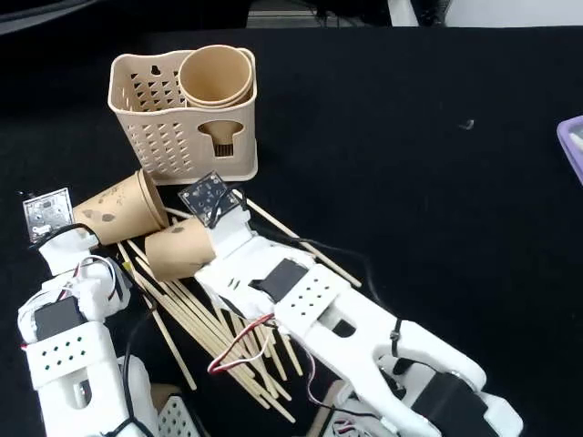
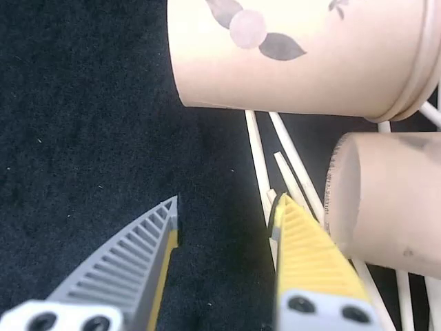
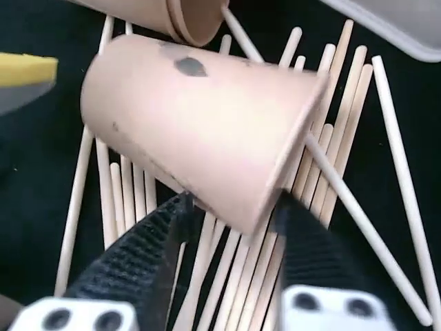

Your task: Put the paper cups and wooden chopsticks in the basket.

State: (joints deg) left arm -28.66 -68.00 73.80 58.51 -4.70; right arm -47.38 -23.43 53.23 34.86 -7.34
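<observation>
- Right gripper [image 3: 234, 207]: part open and closing, jaws either side of the wide end of the near cup [image 3: 200, 124], not clamped by the look of it. Cup on its side across the chopsticks [image 3: 331, 138], so likely to roll or skate on the round sticks at closing. Too hard a squeeze on the thin rim: crushed, or squirted out.
- Same grab: risk of pinching a stick under the cup and dragging the pile along.
- Left gripper [image 2: 229, 207]: released, empty, low over the table [image 2: 83, 103], yellow jaw just beside one stick and near the narrow end of the same cup. Crowded spot for two arms; a bump or a nudged cup likely if both move at once.
- Leaf-print cup [image 2: 296, 55]: on its side just beside the near cup, cannot tell if touching. Knock to one probably shifts the other.
- Sticks fanned loose, some crossed, a few under the cups. Flat on the table, prone to slipping from the jaws or coming up in twos.
- Basket [image 1: 150, 137]: far side, upright, stacked cups [image 1: 217, 77] in one compartment. Looks light and free-standing; off-centre push could tip or slide it. Tilted drop onto the stack may bounce out.
</observation>
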